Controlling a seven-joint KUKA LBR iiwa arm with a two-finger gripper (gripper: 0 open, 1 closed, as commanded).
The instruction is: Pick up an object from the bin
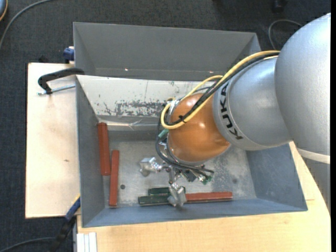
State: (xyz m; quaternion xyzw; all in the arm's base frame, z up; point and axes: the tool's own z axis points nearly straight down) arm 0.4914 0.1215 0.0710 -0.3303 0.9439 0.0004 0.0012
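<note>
In the camera view, the arm comes in from the right, and its round orange cover (194, 133) hangs over the middle of the grey bin (157, 51). Under it the gripper (177, 196) is low down, close to the near wall. I cannot tell if the gripper is apart or together, and I see nothing held in it.

The gripper tip sits where two long things meet end to end. A dark green bar (152, 198) lies to its left and a red stick (210, 196) to its right. Both lie flat on the bin floor along the near wall. I cannot tell which one it is touching.

I think both are stiff and light. They look thin and smooth, so they could slip or tip. A good place to grab is across the thin sides, near the middle.

A shiny silver metal piece (149, 166) lies a bit farther in. Two red-brown sticks (104, 148) lie by the left wall, well apart from the gripper.
</note>
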